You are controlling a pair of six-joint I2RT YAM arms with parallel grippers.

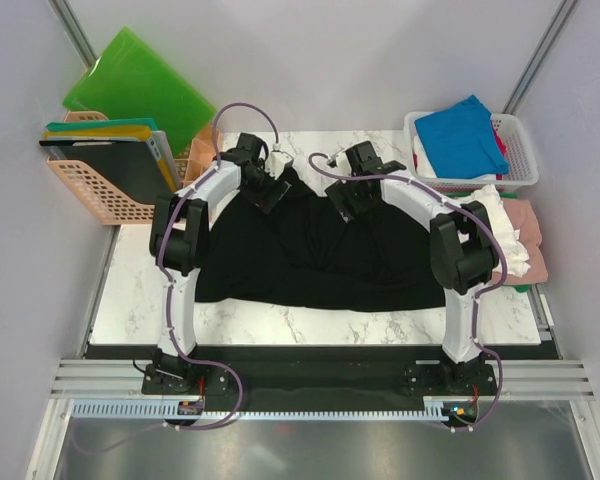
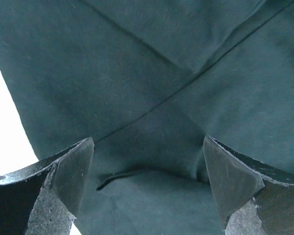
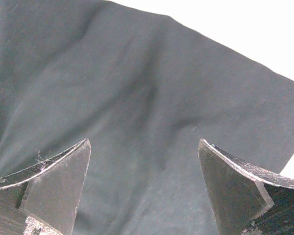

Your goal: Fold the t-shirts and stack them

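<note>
Black cloth fills the middle of the top view: a large black t-shirt lies spread and rumpled across the marble counter. Its lower edge runs roughly straight and its upper part bunches between the two arms.

My left gripper sits at the shirt's upper left and my right gripper at its upper centre. Both wrist views show the jaws spread wide and grasping nothing, with only black fabric between them. The left wrist view also shows a seam crossing diagonally and a small fold.

At the upper right, a white basket holds a bright blue t-shirt on top of other cloth. Below it, at the right edge, white cloth and pink cloth lie stacked. Green boards lean at the upper left.

I see a stack of folded shirts at the right edge. I judge the task to be partway done: this shirt needs folding, and those in the basket wait.
</note>
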